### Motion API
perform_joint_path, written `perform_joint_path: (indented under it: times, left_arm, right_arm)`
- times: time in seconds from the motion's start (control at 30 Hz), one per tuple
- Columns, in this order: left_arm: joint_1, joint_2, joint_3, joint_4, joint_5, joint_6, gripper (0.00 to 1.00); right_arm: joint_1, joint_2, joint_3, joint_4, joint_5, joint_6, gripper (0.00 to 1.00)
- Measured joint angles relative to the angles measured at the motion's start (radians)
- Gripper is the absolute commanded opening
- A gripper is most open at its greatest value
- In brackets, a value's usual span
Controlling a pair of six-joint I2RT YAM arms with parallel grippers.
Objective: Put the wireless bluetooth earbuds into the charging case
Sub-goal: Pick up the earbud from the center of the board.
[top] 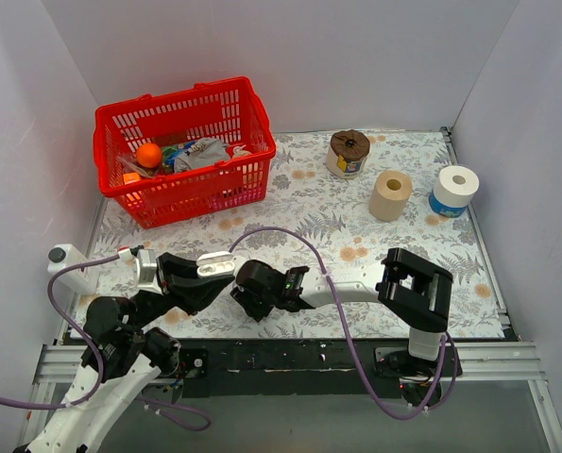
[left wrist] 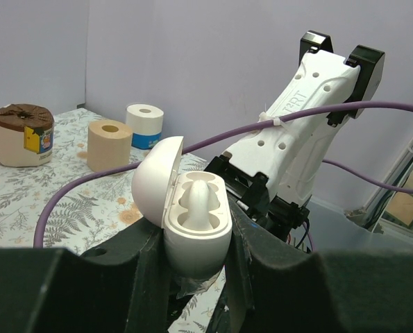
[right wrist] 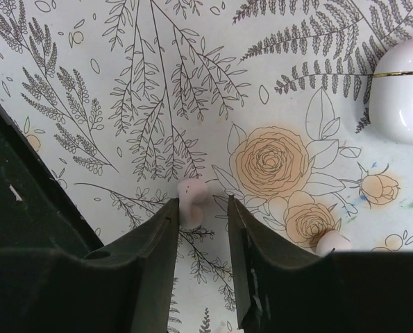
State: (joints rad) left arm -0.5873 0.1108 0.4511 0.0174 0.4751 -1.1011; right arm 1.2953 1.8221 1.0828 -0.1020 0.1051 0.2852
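Observation:
My left gripper (top: 216, 268) is shut on the white charging case (left wrist: 196, 222), holding its body upright with the lid (left wrist: 154, 177) hinged open to the left. The case's sockets look empty. My right gripper (right wrist: 203, 208) is open and low over the floral mat, right next to the case in the top view (top: 246, 286). One tiny white earbud (right wrist: 192, 198) lies between its fingertips, touching the left finger (right wrist: 161, 236). A second earbud (right wrist: 331, 242) lies to the right, partly hidden behind the right finger. A white rounded shape with a thin gold line (right wrist: 400, 90), apparently the case, shows at that view's upper right.
A red basket (top: 181, 102) with an orange and wrappers stands at the back left. A brown-topped roll (top: 348, 153), a tan roll (top: 391, 195) and a white roll (top: 454, 190) stand at the back right. A purple cable (top: 290, 236) arcs over the mat.

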Motion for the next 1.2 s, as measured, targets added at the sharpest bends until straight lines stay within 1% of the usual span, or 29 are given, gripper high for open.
perform_joint_path:
  times: [0.13, 0.23, 0.33, 0.37, 0.43, 0.47, 0.6, 0.67, 0.87, 0.97, 1.1, 1.2]
  left_arm:
    - [0.000, -0.006, 0.000, -0.005, -0.002, 0.000, 0.00]
    - [0.000, -0.013, 0.000, -0.010, -0.004, 0.000, 0.00]
    - [0.000, -0.017, 0.000, -0.010, -0.005, 0.000, 0.00]
    - [0.000, -0.017, 0.000, -0.010, -0.005, 0.000, 0.00]
    - [0.000, -0.017, 0.000, -0.010, -0.005, 0.000, 0.00]
    - [0.000, -0.017, 0.000, -0.010, -0.005, 0.000, 0.00]
    - [0.000, -0.017, 0.000, -0.010, -0.005, 0.000, 0.00]
    - [0.000, -0.017, 0.000, -0.010, -0.005, -0.001, 0.00]
    - [0.000, -0.016, 0.000, -0.010, -0.005, -0.003, 0.00]
    - [0.000, -0.012, 0.000, -0.010, -0.005, 0.002, 0.00]
    - [0.000, 0.016, 0.000, -0.003, -0.004, 0.008, 0.00]
    - [0.000, 0.060, -0.002, 0.040, 0.006, 0.009, 0.00]
  right_arm:
    - [0.000, 0.000, 0.000, 0.000, 0.002, 0.000, 0.44]
    - [0.000, 0.000, 0.001, 0.000, 0.007, 0.000, 0.43]
    - [0.000, 0.000, 0.002, -0.002, 0.017, -0.001, 0.35]
    - [0.000, 0.000, 0.002, -0.004, 0.019, 0.000, 0.30]
    - [0.000, 0.000, 0.002, -0.007, 0.023, 0.000, 0.24]
    - [0.000, 0.000, 0.002, -0.008, 0.023, -0.002, 0.19]
    - [0.000, 0.000, 0.002, -0.009, 0.025, 0.000, 0.09]
    - [0.000, 0.000, 0.002, -0.009, 0.025, 0.000, 0.01]
    - [0.000, -0.008, 0.002, -0.022, 0.043, 0.000, 0.01]
    - [-0.021, -0.083, -0.016, -0.069, 0.061, -0.001, 0.01]
    - [-0.095, -0.346, -0.062, -0.158, 0.093, -0.024, 0.01]
    - [-0.143, -0.540, -0.034, -0.219, 0.130, -0.077, 0.01]
